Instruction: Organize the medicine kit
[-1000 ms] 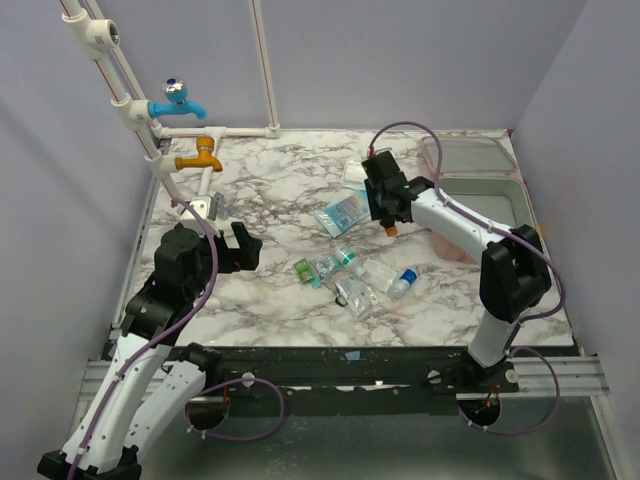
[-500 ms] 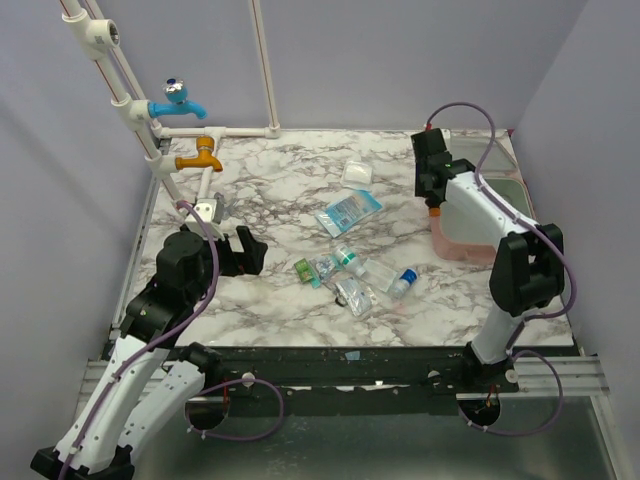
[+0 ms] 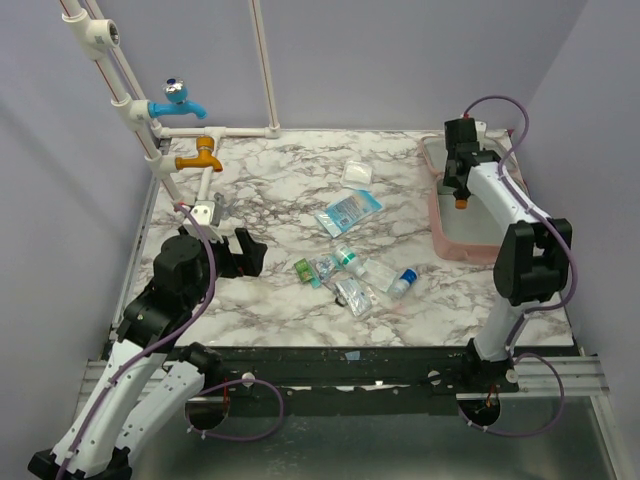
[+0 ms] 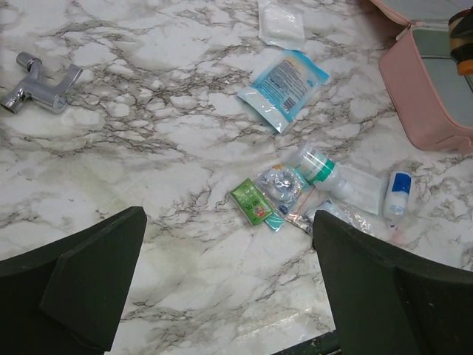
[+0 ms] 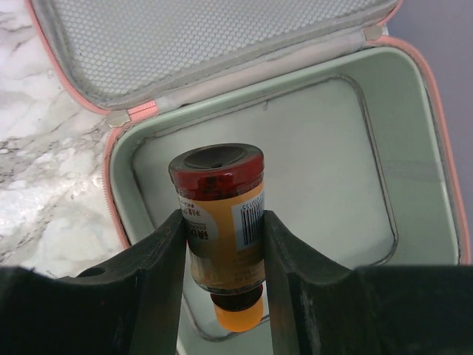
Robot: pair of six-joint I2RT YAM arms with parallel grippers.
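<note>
Kit (image 5: 111, 174) lay open at the far right of the table (image 3: 270, 300), its mesh-lined lid folded back on the far side and its grey well showing. Right gripper (image 5: 222, 222) hung over that well, jaws clamped on the sides of an orange bottle (image 5: 218, 192) with a dark red end toward the wrist camera. Left gripper (image 3: 245, 250) hovered over the near left of the table, jaws spread wide and holding nothing. Near the table's middle lay a tight cluster: a green packet (image 4: 253, 201), a white bottle (image 4: 318, 164) with a green band, and a blue-capped vial (image 4: 399, 194) to their right. Farther off lay a blue pouch (image 4: 284, 89), and beyond it a white sachet (image 4: 281, 22). A metal fitting (image 4: 41, 78) lay at the far left.
</note>
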